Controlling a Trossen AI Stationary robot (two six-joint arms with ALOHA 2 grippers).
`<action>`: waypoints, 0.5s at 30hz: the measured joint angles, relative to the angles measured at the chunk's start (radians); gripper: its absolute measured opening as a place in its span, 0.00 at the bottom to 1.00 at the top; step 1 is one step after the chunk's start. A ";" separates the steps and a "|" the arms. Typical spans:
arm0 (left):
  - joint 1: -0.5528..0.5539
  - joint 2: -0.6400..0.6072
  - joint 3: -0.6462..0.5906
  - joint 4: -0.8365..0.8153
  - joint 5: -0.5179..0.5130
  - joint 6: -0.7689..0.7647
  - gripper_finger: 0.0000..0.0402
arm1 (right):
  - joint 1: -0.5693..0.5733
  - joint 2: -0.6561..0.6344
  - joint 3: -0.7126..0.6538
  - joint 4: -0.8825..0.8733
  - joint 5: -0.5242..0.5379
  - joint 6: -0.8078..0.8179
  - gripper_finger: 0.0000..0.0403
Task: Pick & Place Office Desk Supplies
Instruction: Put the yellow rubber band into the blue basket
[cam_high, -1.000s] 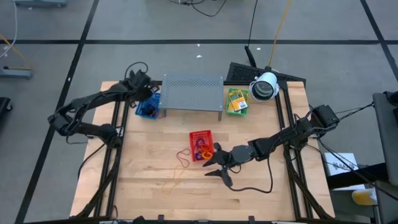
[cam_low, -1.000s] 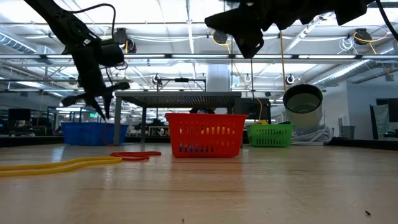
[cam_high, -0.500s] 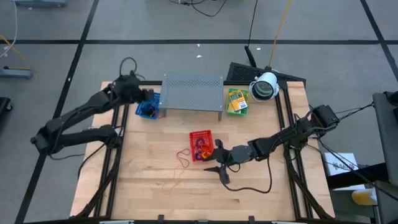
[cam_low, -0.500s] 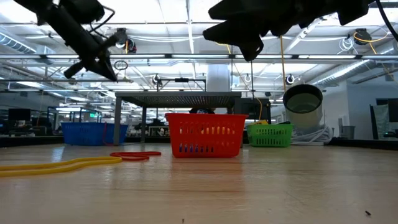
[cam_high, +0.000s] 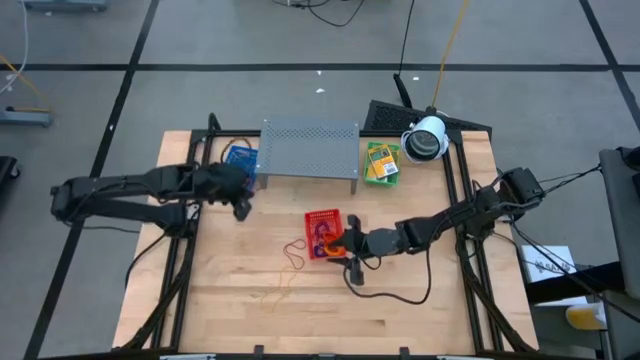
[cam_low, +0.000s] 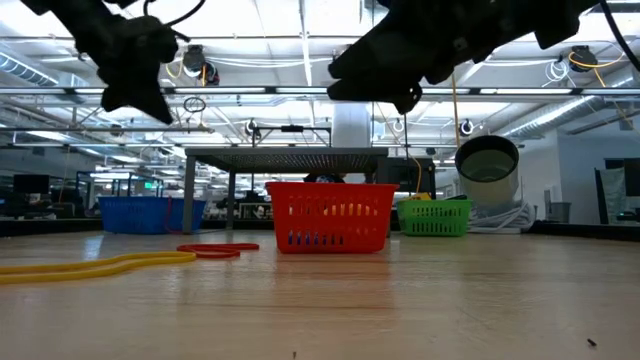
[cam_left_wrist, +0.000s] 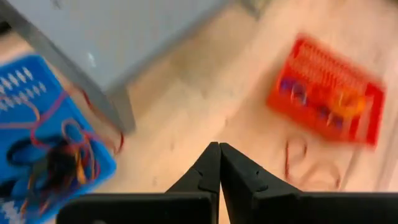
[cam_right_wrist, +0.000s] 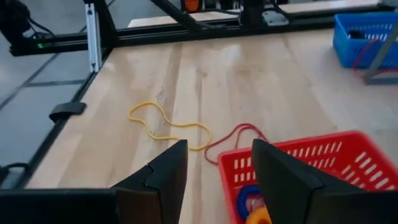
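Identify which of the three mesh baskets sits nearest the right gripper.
The red basket: the right gripper hangs beside it mid-table, while the blue basket and green basket flank the rack.

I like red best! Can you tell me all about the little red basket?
The red basket is a small box of plastic-looking mesh with an open top. It stands upright near the middle of the wooden table, in front of the grey rack. Coloured rings lie inside. A red rubber band lies on the wood beside it. The right gripper hovers at its edge.
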 joint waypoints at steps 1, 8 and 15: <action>-0.022 0.000 0.000 -0.029 0.000 -0.002 0.02 | -0.006 0.000 0.000 0.002 -0.002 -0.018 0.42; -0.190 0.033 0.000 -0.052 0.085 -0.066 0.02 | -0.045 -0.035 0.001 -0.016 -0.002 -0.090 0.42; -0.408 0.132 0.000 0.167 0.227 -0.024 0.02 | -0.045 -0.065 0.001 -0.023 -0.070 -0.157 0.42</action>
